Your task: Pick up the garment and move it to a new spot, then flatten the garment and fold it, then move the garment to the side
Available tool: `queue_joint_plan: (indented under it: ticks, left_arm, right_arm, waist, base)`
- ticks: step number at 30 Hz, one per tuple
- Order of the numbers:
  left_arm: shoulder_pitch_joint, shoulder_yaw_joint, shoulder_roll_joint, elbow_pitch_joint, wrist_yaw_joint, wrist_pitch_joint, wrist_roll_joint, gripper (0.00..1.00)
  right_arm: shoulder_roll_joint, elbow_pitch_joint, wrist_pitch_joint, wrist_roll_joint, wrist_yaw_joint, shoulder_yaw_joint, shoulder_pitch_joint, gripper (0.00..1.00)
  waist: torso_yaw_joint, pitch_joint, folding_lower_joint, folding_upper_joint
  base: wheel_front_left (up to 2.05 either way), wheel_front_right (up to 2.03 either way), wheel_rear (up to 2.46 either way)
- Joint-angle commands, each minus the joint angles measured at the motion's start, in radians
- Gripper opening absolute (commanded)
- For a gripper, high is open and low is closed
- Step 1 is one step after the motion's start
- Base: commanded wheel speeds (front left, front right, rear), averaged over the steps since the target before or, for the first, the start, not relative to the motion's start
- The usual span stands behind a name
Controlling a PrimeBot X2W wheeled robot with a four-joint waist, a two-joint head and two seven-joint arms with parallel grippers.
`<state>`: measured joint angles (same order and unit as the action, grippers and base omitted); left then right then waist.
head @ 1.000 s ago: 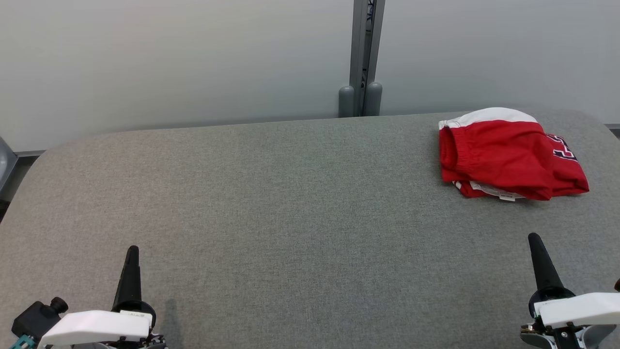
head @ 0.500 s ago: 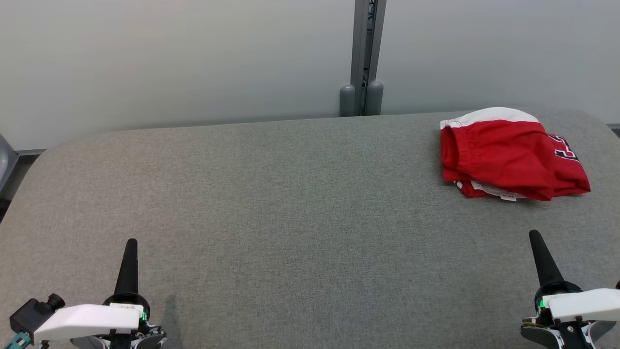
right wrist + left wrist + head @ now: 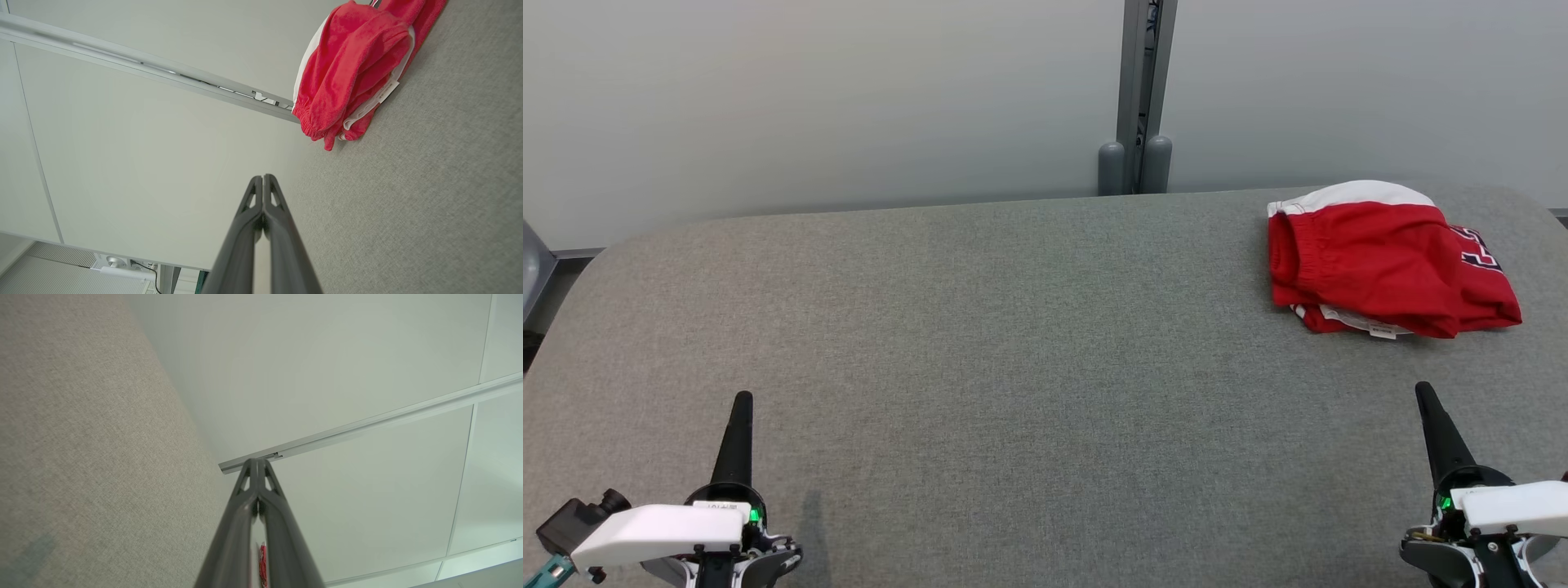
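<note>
- Garment [image 3: 1380, 265], folded, is being borne by the worktop [image 3: 1013, 343] right of the post [image 3: 1135, 82], seemingly its side spot.
- Left end effector [image 3: 742, 404] and right end effector [image 3: 1424, 394] are being held pinched shut, empty, seemingly parked.

Left pincer [image 3: 742, 398] and right pincer [image 3: 1423, 388] — both closed, empty — point forward, well apart.

Nothing can be read outright. The red shorts [image 3: 1380, 265] carry black-and-white block characters [image 3: 1475, 249] at their right edge, folded and cut off, and a white tag [image 3: 1380, 331] whose print is too small.
</note>
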<state>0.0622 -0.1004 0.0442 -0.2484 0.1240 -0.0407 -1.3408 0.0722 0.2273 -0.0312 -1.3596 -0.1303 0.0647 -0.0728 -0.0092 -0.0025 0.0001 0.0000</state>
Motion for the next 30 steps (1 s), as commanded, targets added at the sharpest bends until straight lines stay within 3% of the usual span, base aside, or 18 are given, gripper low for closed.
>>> queue_joint_plan:
  ticks: [1,30]
  left_arm:
    - [0.020,-0.006,0.006,0.008,0.007,-0.005,-0.020,0.00]
    - [0.051,-0.014,0.008,0.005,0.009,-0.064,-0.233,0.00]
  right_arm:
    - [0.004,-0.003,-0.005,-0.020,-0.001,0.008,-0.015,0.00]
    - [-0.012,0.015,-0.068,-0.224,-0.001,0.038,-0.037,0.00]
  waist:
    - [0.000,0.000,-0.0001,0.0000]
    - [0.007,0.005,-0.0001,0.0000]
  base:
    - [0.00,0.00,0.00]
    - [0.00,0.00,0.00]
